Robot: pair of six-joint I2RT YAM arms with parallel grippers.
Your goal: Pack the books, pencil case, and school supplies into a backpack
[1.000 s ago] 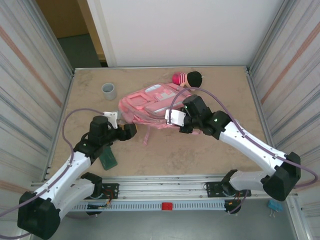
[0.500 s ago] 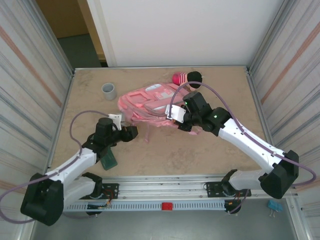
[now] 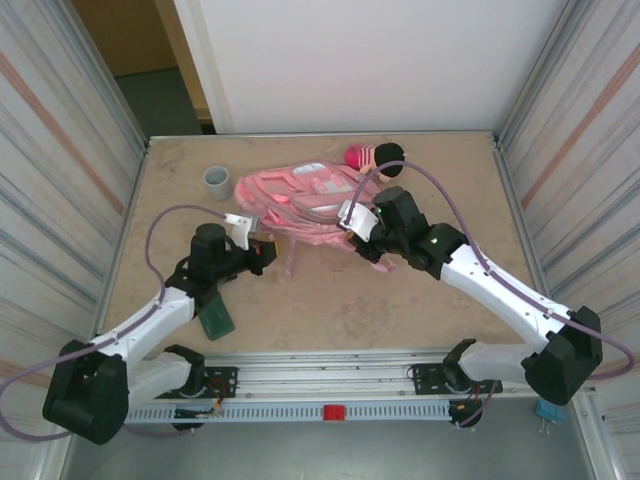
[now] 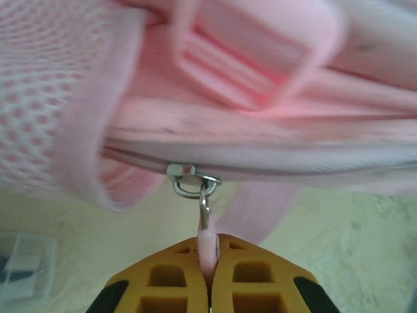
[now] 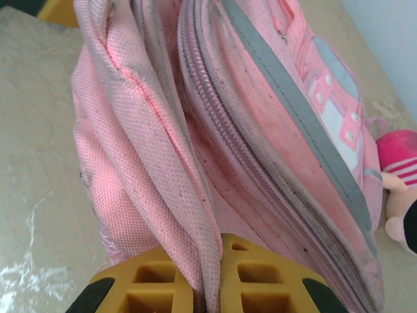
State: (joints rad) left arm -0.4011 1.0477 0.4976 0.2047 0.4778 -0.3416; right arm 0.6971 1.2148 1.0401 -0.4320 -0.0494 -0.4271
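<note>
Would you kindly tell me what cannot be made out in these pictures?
Top view: the book is partly hidden by the left arm; its cover is too small to read.
Left wrist view: a clear object is blurred and cut by the lower-left edge.
Right wrist view: the doll is cut by the right edge.
Inside the backpack: hidden by fabric.

We see the backpack (image 5: pixel 150 169) in coarse matt pink woven cloth and open mesh, its zip pull (image 4: pixel 189 186) of shiny metal, the left gripper (image 4: pixel 208 246) of matt orange plastic, the tabletop (image 3: pixel 400 310) mottled, matt beige.
</note>
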